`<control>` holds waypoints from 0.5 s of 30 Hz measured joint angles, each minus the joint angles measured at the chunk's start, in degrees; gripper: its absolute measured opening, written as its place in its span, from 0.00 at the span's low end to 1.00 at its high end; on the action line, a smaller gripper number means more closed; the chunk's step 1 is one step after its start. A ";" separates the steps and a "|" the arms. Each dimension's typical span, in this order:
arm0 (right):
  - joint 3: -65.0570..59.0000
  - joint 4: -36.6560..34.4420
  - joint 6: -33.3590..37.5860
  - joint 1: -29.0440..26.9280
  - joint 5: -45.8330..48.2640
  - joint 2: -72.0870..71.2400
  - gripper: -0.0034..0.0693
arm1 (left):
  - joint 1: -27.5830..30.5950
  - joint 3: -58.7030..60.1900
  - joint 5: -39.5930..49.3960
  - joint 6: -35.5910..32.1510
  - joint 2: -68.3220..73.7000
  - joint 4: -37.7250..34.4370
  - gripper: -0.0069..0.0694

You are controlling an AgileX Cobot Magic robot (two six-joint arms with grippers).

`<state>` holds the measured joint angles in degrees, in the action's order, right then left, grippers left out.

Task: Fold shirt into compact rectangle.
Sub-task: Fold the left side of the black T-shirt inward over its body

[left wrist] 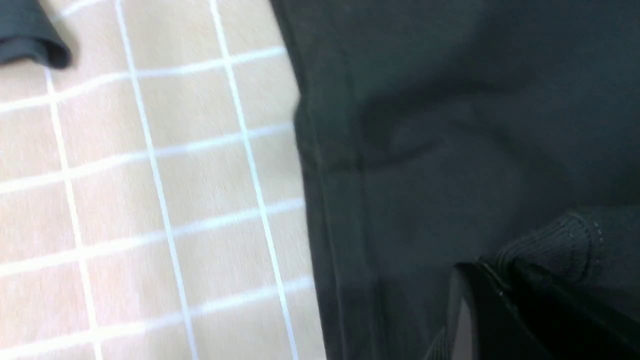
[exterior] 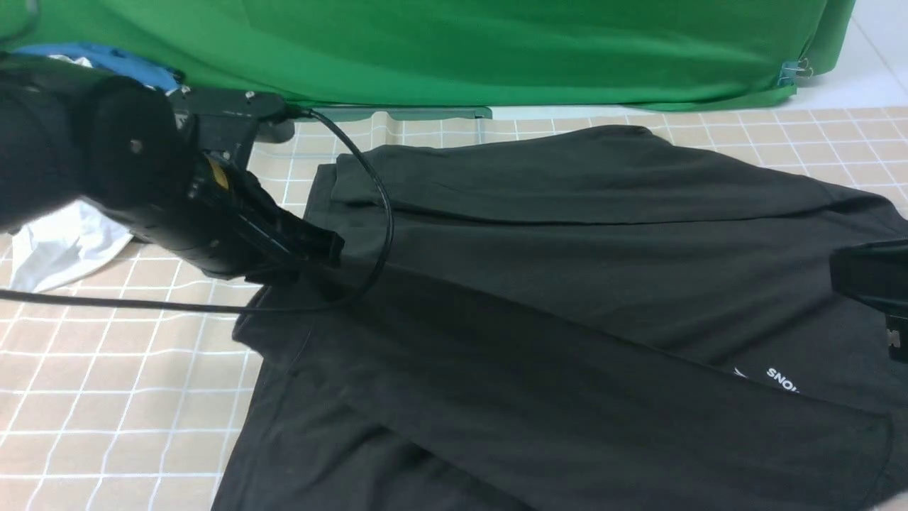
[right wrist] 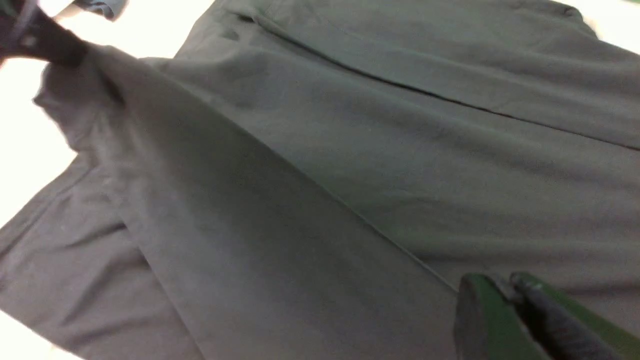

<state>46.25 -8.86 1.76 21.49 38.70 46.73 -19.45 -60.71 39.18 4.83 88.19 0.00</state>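
The left gripper (exterior: pixel 328 250) is clamped tight on a ribbed edge of the shirt (exterior: pixel 567 284) at its left side and holds that corner a little above the checked tablecloth (exterior: pixel 106 397). The right gripper (right wrist: pixel 502 287), jaws almost together, hovers above the shirt's right side, near the white print (exterior: pixel 780 378). Between the two a folded layer runs as a straight ridge across the black shirt, which lies spread over the middle and right of the cloth, with a white garment (exterior: pixel 64 245) partly hidden behind the left arm and a green backdrop (exterior: pixel 461 50) at the far edge.
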 joint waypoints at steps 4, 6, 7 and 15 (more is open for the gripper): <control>0.00 0.00 0.00 0.00 -0.23 0.00 0.19 | 0.00 -0.14 -2.53 -1.44 3.36 0.50 0.14; 0.00 -0.01 0.00 0.00 -0.23 0.00 0.20 | 0.06 -0.17 -2.79 -1.18 4.94 2.15 0.14; 0.00 -0.01 0.00 0.00 -0.23 0.00 0.20 | 0.19 -0.22 -2.94 -0.71 5.48 2.93 0.15; 0.00 0.04 0.00 0.00 0.69 0.14 0.22 | 0.55 -0.59 -5.01 1.43 8.19 10.75 0.39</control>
<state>46.25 -8.82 1.76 21.49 39.39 46.86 -18.90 -61.30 34.16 6.26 96.37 10.75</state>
